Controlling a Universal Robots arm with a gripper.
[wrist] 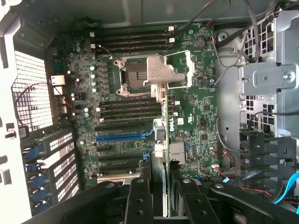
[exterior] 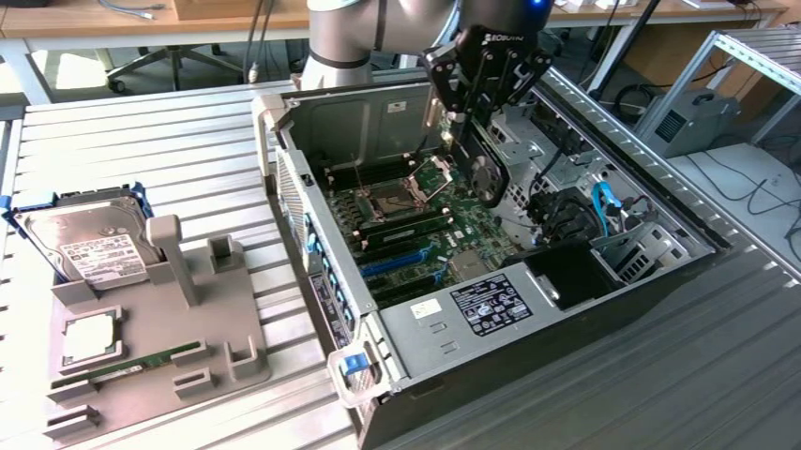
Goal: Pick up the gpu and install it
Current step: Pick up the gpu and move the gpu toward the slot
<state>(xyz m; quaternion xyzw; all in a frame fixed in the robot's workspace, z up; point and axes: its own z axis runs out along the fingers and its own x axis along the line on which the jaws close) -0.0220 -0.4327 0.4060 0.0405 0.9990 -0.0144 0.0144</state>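
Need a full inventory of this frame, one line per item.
gpu: 1, black cooler, green board, held over the motherboard
computer case: 1, black, open, table centre
motherboard: 1, green, inside case
hard drive: 1, silver, white label, exterior view's left
fixture: 1, grey, beside hard drive
memory stick: 1, green, in fixture
table: 1, grey slatted metal, under everything
gripper: 1, black, shut on the gpu
arm: 1, silver-grey, at the case's far side

A ribbed metal table [exterior: 150, 150] stands before wooden desks [exterior: 126, 23].
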